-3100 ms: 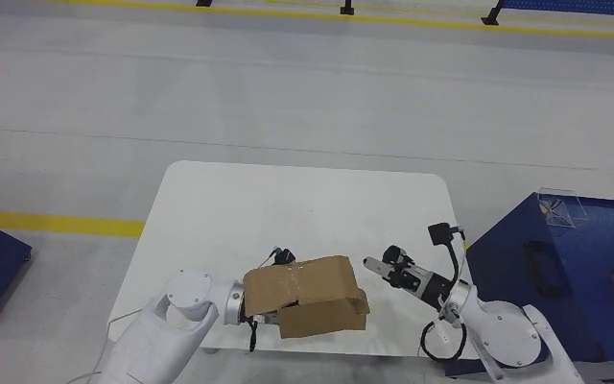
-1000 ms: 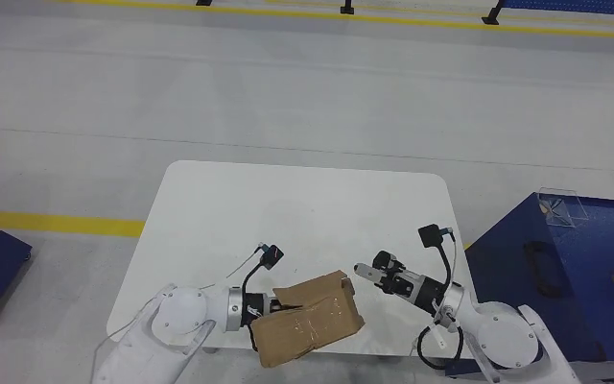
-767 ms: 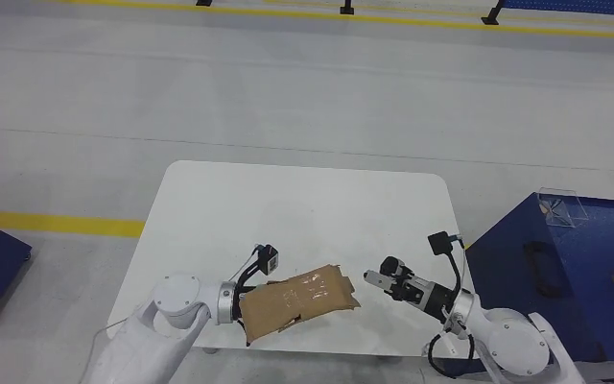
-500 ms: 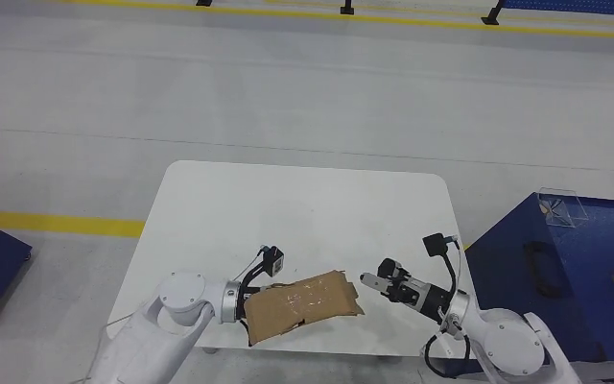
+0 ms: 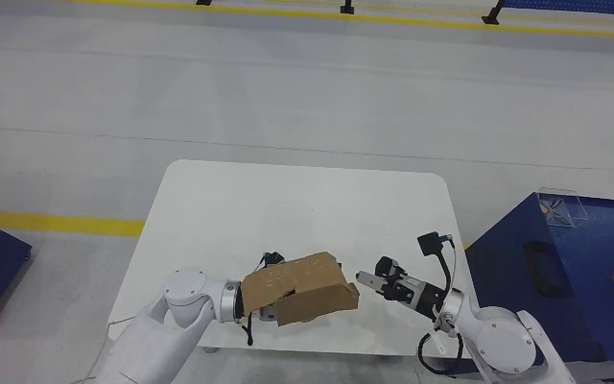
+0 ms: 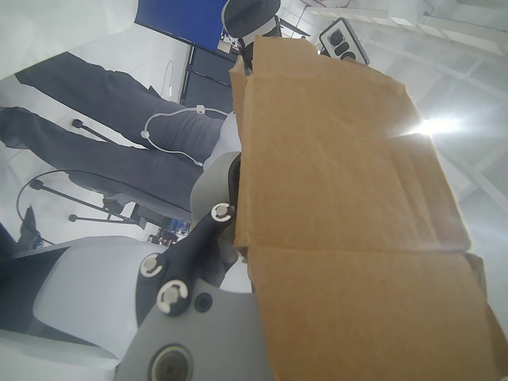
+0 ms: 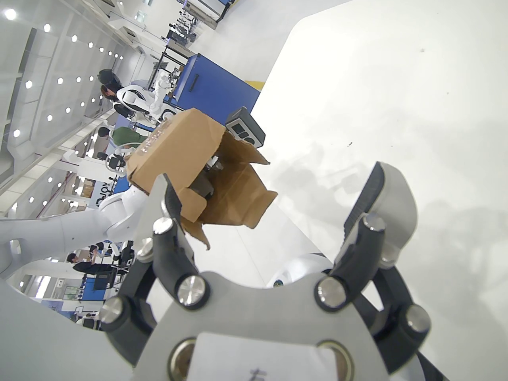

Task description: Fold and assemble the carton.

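Brown cardboard carton [image 5: 297,288], part-folded, held over near edge of white table [image 5: 288,202], grasped by left claw [image 6: 232,216]; right claw [image 7: 270,179] released, fingers spread, just beside the brown cardboard carton.

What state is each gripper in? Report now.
Left gripper: closed on the carton.
Right gripper: open, holding nothing.
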Controlling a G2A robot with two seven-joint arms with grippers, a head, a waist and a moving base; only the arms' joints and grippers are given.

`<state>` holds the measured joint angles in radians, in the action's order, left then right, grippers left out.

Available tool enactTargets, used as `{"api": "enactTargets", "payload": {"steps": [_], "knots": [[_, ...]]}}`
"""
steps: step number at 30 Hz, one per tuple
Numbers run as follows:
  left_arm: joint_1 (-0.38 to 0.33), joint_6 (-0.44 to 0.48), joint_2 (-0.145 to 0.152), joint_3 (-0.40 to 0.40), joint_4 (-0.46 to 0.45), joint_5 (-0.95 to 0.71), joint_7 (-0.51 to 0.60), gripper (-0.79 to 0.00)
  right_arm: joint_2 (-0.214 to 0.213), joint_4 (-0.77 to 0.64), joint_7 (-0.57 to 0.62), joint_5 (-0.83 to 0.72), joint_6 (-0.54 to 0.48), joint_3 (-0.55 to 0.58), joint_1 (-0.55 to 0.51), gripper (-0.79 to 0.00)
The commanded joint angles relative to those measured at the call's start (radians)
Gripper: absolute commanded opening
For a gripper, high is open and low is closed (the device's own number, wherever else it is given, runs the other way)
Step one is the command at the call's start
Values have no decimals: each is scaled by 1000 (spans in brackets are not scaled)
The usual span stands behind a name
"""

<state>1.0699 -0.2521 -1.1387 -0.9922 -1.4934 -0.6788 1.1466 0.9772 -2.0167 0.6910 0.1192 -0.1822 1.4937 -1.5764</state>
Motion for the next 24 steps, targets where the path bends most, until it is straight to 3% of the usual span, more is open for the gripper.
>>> {"api": "enactTargets", "payload": {"steps": [1, 13, 18, 24], "knots": [[-1, 10, 0, 2, -1, 2, -1, -785, 0, 0, 0, -1, -1, -1, 0, 0], [2, 84, 3, 31, -45, 125, -13, -785, 7, 22, 23, 27, 15, -82, 40, 0], [1, 84, 2, 34, -45, 128, -28, -785, 14, 29, 6, 79, 35, -152, 71, 0], [2, 83, 2, 25, -29, 98, -31, -785, 16, 38, -1, 74, 51, -147, 92, 0]]}}
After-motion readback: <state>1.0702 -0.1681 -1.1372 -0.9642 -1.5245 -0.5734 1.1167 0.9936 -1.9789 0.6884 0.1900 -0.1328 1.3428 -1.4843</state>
